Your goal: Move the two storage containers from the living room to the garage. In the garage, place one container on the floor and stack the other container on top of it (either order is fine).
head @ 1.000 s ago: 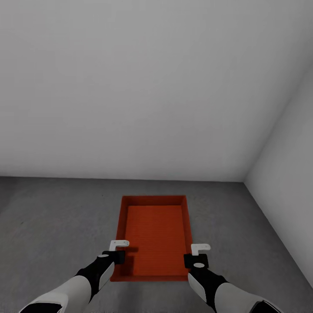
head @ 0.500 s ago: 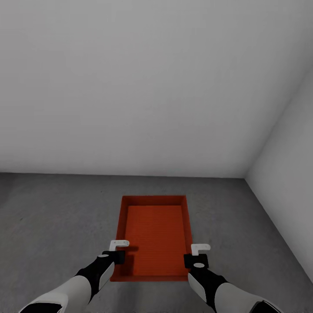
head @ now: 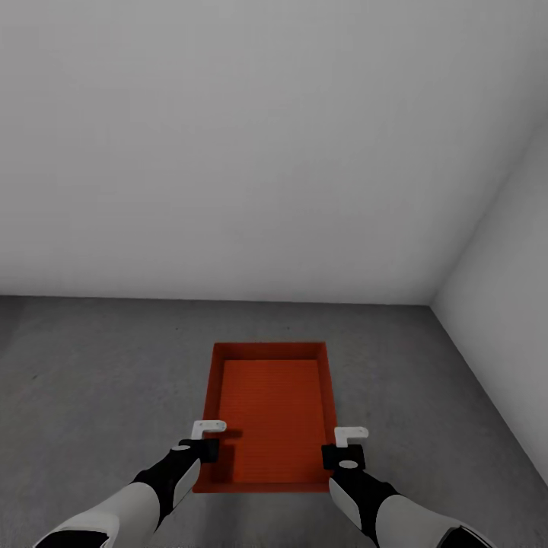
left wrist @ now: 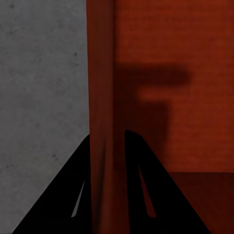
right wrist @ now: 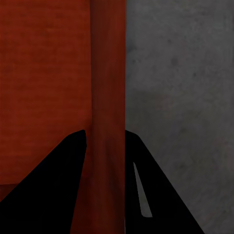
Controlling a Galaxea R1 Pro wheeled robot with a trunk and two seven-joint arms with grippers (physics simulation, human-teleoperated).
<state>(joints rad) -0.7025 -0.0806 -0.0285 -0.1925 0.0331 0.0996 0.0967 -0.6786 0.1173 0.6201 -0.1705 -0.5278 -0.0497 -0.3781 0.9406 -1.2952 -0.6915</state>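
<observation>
- Fingers first: on the left gripper the two dark fingers straddle the container's long wall, one outside over the grey floor, one inside over the orange base, pinched right up against the wall.
- Same story on the right gripper: its fingers sit either side of the opposite long wall and look clamped on it, though a gap shows between the inner finger and the plastic.
- From the head view, the left gripper and right gripper hold the near ends of the two long sides, level with each other.
- And where's the storage container? Held out in front of the robot over the dark grey floor, near the corner where the two white walls meet. Whether it is touching down or just above the floor, I cannot tell.
- Handling call: open-top bin, thin low walls, empty, so likely light and fairly stiff, though thin plastic walls may flex under a pinch.
- Smooth walls could slip, and gripping only the near end would let the far end droop; a two-sided hold on the rims looks the sensible place.
</observation>
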